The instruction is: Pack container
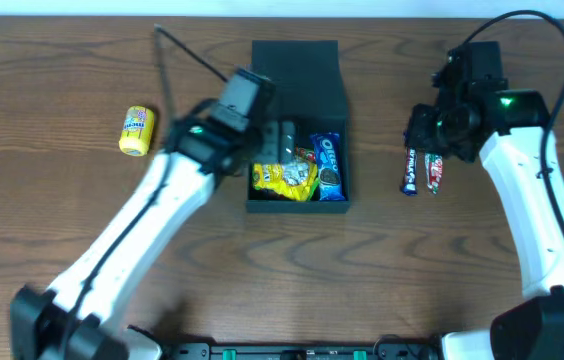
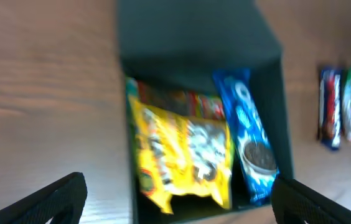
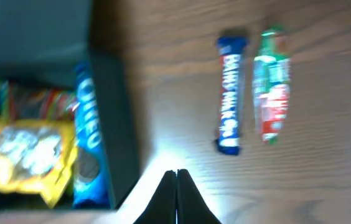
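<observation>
From high above we see the whole table [image 1: 22, 220]. Both wrist cameras look down from closer, sharing the container [image 2: 188, 31] and blue bar [image 3: 229, 93].

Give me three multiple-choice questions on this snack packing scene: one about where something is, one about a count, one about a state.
1. Where is the Oreo packet?
A. In the right gripper
B. Inside the container, along its right wall
C. On top of a closed lid

2. How many wrapped bars lie on the table to the right of the container?
A. One
B. Two
C. Four

3. How is the left gripper?
A. Open
B. Shut on the yellow bag
C. Shut on nothing

Answers:
1 B, the left wrist view shows the packet lying against the right wall inside.
2 B, a blue bar and a green-and-red bar lie side by side.
3 A, its jaws stand wide apart above the open container.
</observation>
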Robot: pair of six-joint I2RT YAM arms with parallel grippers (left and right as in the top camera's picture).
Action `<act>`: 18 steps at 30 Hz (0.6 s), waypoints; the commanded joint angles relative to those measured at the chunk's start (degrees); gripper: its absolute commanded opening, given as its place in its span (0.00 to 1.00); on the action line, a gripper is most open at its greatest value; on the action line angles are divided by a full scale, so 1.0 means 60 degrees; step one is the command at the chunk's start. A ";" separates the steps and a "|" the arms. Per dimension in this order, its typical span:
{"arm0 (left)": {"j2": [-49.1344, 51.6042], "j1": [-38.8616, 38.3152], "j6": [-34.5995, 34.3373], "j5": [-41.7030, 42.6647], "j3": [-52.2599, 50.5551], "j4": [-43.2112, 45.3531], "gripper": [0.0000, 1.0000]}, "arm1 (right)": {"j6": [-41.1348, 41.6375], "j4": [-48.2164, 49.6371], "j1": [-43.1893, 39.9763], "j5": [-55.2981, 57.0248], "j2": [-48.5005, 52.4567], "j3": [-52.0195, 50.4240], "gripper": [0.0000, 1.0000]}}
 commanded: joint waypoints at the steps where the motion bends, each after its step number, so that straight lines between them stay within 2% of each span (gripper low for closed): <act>1: -0.0809 0.0860 0.0029 -0.0382 0.0310 -0.0011 0.95 | -0.0772 0.0007 0.1122 -0.0707 0.0047 -0.0098 0.02; 5: -0.1293 0.1883 0.0033 -0.0248 0.0310 -0.0109 0.95 | -0.0754 0.0091 0.2386 -0.0426 0.0331 -0.0517 0.01; 8: -0.1355 0.2244 0.0033 -0.0033 0.0310 -0.0233 0.95 | -0.0667 0.0342 0.2776 -0.0430 0.0637 -0.0940 0.01; 18: -0.1351 0.2368 0.0036 0.0109 0.0310 -0.0368 0.95 | -0.0721 0.0812 0.3373 -0.0678 0.2262 -0.1410 0.01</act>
